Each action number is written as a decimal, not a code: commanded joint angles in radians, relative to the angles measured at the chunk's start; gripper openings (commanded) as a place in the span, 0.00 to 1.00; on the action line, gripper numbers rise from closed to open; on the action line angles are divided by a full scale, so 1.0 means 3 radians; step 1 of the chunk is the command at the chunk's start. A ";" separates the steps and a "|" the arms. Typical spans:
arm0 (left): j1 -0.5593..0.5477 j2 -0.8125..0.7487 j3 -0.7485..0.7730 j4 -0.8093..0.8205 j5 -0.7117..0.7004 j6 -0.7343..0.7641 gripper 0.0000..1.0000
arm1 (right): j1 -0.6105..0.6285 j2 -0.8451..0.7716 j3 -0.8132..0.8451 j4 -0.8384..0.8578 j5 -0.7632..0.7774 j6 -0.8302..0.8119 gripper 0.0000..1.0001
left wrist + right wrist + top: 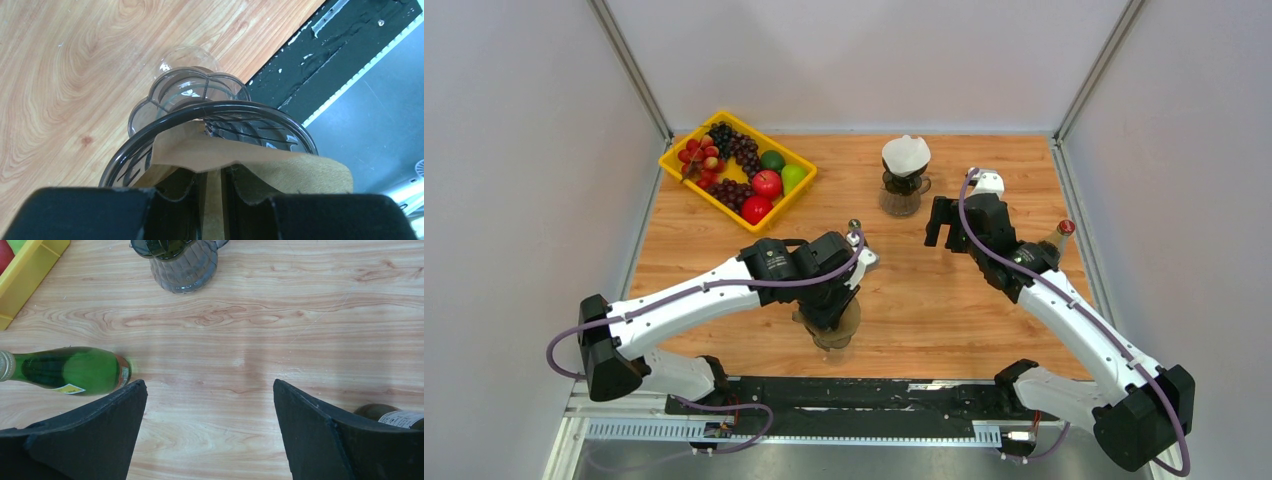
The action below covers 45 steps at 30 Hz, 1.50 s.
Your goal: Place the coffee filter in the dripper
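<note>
A brown coffee filter (300, 172) lies partly inside the dark, round rim of the dripper (125, 155), and its right edge hangs over that rim. The dripper stands near the table's front edge on a clear, lobed base (195, 90). My left gripper (214, 200) is right above it, with its fingers nearly together and a fold of the filter between them. From above, the left gripper (829, 318) covers most of the dripper (836, 338). My right gripper (944, 235) hovers wide open over bare wood, holding nothing, as the right wrist view of it (210, 390) also shows.
A second dripper with a white filter (905, 157) sits on a grey server (182, 262) at the back. A green bottle (70, 371) lies to the right gripper's left, and another bottle (1057, 237) is on its right. A yellow fruit tray (674, 160) stands back left.
</note>
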 commanded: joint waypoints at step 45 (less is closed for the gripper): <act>-0.0220 0.0056 0.0164 -0.0012 -0.0361 -0.0105 0.34 | -0.0026 -0.0045 -0.0027 0.0083 0.0085 -0.0082 1.00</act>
